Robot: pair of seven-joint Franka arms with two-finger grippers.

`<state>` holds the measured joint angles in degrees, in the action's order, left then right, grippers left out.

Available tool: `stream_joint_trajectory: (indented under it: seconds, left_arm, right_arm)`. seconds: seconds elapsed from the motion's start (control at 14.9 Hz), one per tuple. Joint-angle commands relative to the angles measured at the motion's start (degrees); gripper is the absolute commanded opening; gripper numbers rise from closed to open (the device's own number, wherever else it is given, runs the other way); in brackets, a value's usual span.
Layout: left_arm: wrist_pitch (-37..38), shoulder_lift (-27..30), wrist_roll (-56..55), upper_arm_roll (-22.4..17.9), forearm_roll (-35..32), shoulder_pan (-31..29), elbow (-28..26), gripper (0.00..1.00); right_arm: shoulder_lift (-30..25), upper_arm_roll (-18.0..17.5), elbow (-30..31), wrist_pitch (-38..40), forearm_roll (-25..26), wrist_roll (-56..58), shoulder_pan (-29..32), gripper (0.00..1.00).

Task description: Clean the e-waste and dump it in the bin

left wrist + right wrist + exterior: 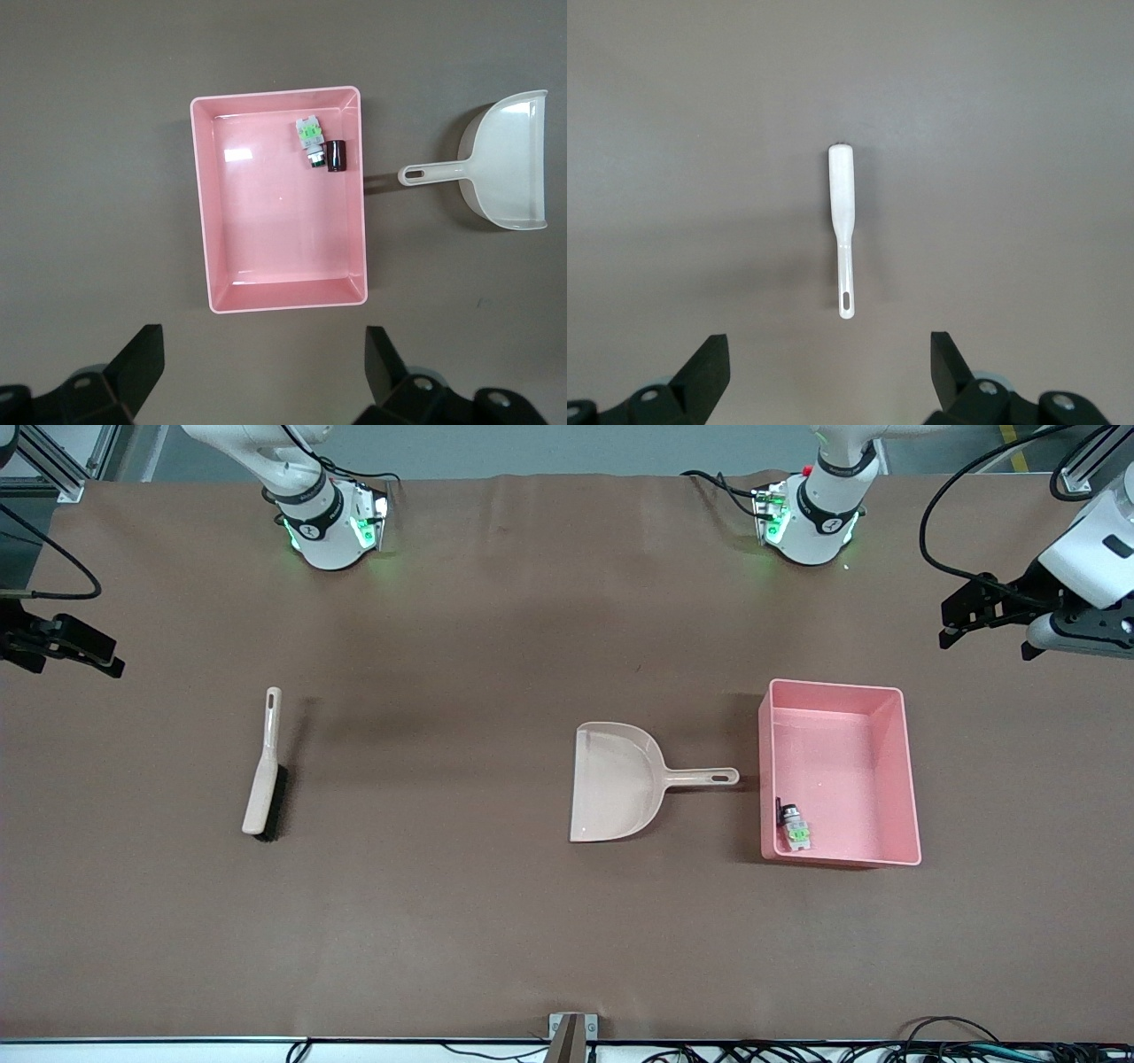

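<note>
Task stage, apparently complete: both e-waste parts point(321, 149) lie in the bin point(895, 779); dustpan point(616, 784) and brush point(263, 771) rest on the bench. Left hand point(983, 615) and right hand point(66, 651) wait at opposite bench ends, fingers apart, empty.

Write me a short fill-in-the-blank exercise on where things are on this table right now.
1. Both e-waste parts lie inside the pink ____.
2. The dustpan points its handle toward the ____.
3. The brush lies toward the ____ arm's end of the table.
4. Left hand and right hand are both ____.

Missing words: bin; bin; right; open
</note>
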<state>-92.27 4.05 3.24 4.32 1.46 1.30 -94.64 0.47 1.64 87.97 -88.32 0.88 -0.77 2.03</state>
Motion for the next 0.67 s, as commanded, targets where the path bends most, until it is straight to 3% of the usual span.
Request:
stream_joint_trajectory:
  seconds: [0.0, 0.61]
  left_arm:
    - [1.39, -0.89, -3.58, 0.08, -0.06, 0.37, 1.82, 1.0]
    - [1.65, -0.62, -10.79, 1.66, -3.04, 1.34, 1.73, 1.0]
  right_arm:
    - [-0.73, -0.24, -2.01, 0.69, -0.44, 0.24, 0.7, 1.0]
    - [-0.73, -0.58, -1.84, 1.48, -0.53, -0.28, 0.0, 1.0]
